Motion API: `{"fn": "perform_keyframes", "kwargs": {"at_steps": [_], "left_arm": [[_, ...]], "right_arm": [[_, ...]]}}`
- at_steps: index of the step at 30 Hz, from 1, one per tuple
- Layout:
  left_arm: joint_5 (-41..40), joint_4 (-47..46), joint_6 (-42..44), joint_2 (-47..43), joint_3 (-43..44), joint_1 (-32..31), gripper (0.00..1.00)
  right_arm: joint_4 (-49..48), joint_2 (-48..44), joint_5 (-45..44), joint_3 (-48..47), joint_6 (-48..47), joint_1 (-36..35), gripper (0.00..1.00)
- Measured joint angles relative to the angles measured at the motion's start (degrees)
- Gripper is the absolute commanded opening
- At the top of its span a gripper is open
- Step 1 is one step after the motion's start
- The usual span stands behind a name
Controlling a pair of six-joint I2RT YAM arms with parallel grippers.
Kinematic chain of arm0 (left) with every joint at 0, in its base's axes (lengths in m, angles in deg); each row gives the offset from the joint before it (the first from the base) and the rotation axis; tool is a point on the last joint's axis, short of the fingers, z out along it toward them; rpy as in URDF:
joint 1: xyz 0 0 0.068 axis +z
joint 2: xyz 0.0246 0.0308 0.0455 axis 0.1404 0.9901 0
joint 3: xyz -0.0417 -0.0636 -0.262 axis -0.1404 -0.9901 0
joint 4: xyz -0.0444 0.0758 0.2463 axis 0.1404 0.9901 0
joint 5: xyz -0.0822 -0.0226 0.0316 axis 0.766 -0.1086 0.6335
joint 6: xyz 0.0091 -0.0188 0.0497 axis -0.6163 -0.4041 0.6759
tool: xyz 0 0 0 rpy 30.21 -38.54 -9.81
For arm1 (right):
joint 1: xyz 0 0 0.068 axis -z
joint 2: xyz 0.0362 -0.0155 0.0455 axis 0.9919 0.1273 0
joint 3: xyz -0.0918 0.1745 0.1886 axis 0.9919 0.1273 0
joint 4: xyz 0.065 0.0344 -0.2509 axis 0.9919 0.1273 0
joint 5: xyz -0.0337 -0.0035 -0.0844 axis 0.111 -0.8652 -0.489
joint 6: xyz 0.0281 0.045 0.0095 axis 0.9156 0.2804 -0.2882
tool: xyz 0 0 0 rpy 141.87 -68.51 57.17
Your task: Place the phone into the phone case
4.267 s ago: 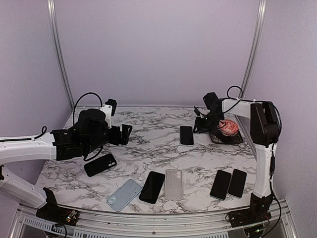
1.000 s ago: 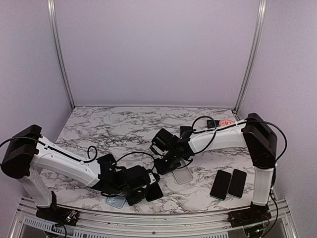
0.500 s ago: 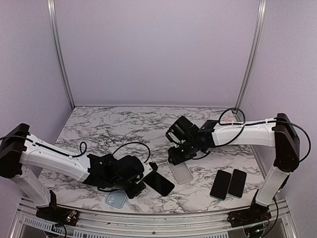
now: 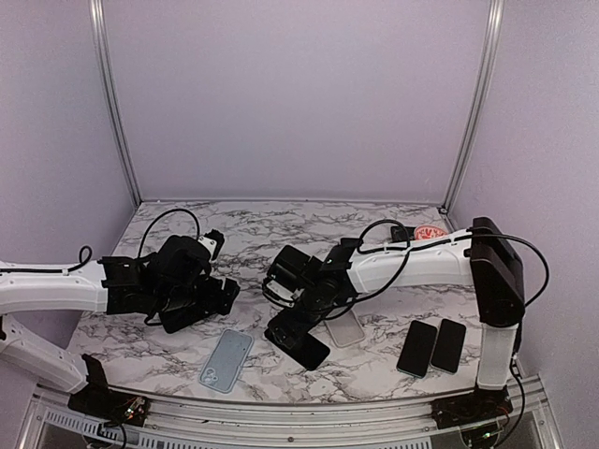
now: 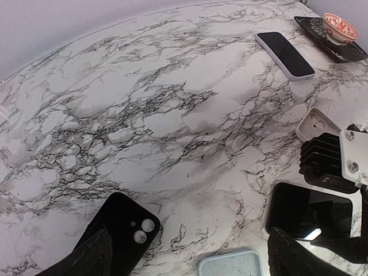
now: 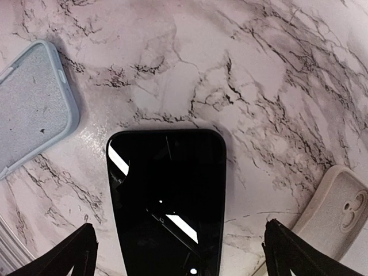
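Observation:
A black phone lies screen up on the marble, also seen from above. My right gripper is open just over its near end, one finger on each side, touching nothing. A light blue phone case lies open side up to its left. My left gripper is open above bare marble. Its left finger is over a black phone or case lying back up. The blue case's end shows at that view's bottom edge.
A beige case lies right of the black phone. Two more phones sit at the front right. At the back right, a red bowl stands on a dark tray, with another phone nearby.
My right gripper has opened. The black phone has been let go and lies flat. My left arm has drawn back to the left; my right gripper has come forward over the phone.

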Motion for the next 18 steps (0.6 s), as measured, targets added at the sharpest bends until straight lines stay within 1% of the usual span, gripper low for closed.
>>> {"fn": "perform_keyframes", "kwargs": {"at_steps": [5, 10, 12, 15, 18], "left_arm": [[-0.2, 0.5, -0.8, 2.8, 0.0, 0.3, 0.97], [0.0, 1.0, -0.7, 7.2, 0.7, 0.3, 0.97], [0.2, 1.0, -0.8, 8.2, 0.8, 0.3, 0.97], [0.3, 1.0, -0.7, 8.9, 1.0, 0.3, 0.97], [0.3, 1.1, -0.4, 10.2, 1.9, 0.3, 0.97]], "right_arm": [[4.6, 5.1, -0.1, -4.4, -2.0, 0.0, 0.99], [9.5, 7.9, 1.9, -6.8, -3.1, -0.5, 0.99], [11.1, 8.7, 2.3, -8.2, -3.3, -0.6, 0.97], [12.6, 9.4, 2.8, -9.4, -3.4, -0.7, 0.90], [14.1, 10.0, 3.5, -10.4, -3.6, -0.7, 0.75]]}}
